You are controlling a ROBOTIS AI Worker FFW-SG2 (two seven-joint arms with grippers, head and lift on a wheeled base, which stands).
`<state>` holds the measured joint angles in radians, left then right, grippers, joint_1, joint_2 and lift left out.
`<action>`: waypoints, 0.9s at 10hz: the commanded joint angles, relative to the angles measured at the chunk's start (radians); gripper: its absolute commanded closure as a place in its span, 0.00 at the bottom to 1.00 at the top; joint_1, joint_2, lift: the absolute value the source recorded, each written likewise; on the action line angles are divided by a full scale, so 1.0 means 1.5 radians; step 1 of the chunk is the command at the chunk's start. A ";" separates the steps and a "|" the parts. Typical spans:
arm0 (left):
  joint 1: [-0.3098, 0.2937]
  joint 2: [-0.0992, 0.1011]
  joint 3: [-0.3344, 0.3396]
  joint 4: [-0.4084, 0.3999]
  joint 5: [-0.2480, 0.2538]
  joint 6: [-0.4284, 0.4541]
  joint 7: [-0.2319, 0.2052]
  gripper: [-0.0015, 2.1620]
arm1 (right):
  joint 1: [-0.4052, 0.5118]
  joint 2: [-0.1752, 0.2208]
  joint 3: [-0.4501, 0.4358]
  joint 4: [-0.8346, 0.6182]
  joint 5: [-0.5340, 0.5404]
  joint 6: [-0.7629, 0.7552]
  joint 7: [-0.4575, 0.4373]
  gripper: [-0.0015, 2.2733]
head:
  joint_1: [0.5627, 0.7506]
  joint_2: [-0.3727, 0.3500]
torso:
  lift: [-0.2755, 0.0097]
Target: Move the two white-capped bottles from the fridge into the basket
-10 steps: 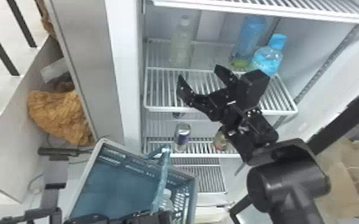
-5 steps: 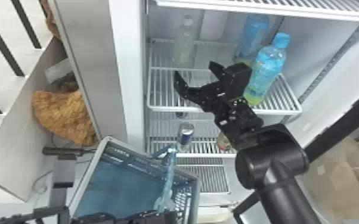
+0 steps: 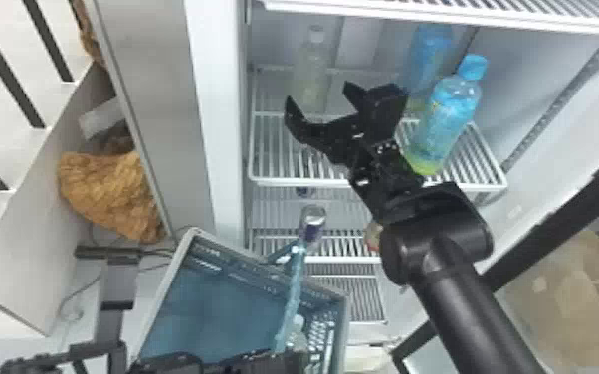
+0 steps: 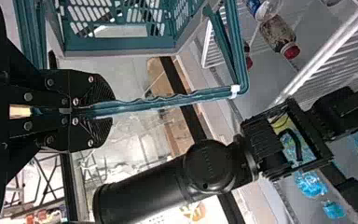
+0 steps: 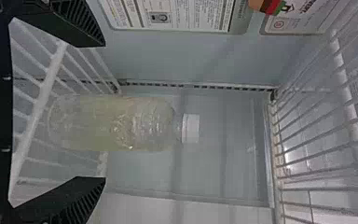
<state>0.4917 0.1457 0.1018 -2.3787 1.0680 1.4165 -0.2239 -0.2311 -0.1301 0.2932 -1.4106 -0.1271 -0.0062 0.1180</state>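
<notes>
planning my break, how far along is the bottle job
Perhaps half: one clear bottle appears inside the teal plastic basket, whose handle the left claw grips. The open right claw holds nothing. To do: the white-capped yellowish bottle on the white wire shelf.

A blue-capped bottle (image 3: 450,117) stands near another blue bottle (image 3: 429,54), a metal can (image 3: 312,221) lower down.

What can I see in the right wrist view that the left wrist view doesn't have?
Right wrist view: the clear plastic bottle with a white cap and pale yellowish liquid, and white printed labels.

Left wrist view: the teal plastic basket, with the black left claw shut on its handle, plus a red-capped bottle and a blue-capped bottle.

Both: the black right claw and white wire shelving.
</notes>
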 commanded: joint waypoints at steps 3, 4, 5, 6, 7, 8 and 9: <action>-0.004 0.002 -0.004 0.006 0.003 -0.002 0.000 0.56 | -0.057 0.003 0.052 0.059 0.000 -0.016 -0.037 0.00 | 0.70 0.39 | 0.97; -0.004 0.002 -0.004 0.006 0.005 -0.002 0.000 0.56 | -0.062 0.006 0.056 0.059 0.000 -0.016 -0.053 0.00 | 0.70 0.40 | 0.97; -0.004 0.002 -0.004 0.006 0.005 -0.002 -0.001 0.56 | -0.065 0.008 0.056 0.067 0.000 -0.016 -0.060 0.00 | 0.70 0.41 | 0.97; -0.004 0.003 -0.004 0.008 0.005 -0.004 -0.001 0.56 | -0.078 0.009 0.060 0.087 0.000 -0.016 -0.068 0.00 | 0.70 0.41 | 0.97; -0.004 0.003 -0.004 0.008 0.005 -0.004 -0.001 0.56 | -0.083 0.010 0.062 0.095 0.000 -0.014 -0.081 0.00 | 0.70 0.41 | 0.97; -0.004 0.004 -0.005 0.008 0.006 -0.004 -0.001 0.56 | -0.086 0.012 0.062 0.107 -0.012 -0.016 -0.094 0.00 | 0.70 0.40 | 0.97; -0.006 0.004 -0.007 0.008 0.006 -0.004 -0.001 0.56 | -0.096 0.013 0.062 0.126 -0.026 -0.020 -0.101 0.00 | 0.70 0.40 | 0.97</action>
<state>0.4844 0.1518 0.0924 -2.3671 1.0764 1.4111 -0.2255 -0.3681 -0.1115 0.3869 -1.2370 -0.1542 -0.0331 -0.0340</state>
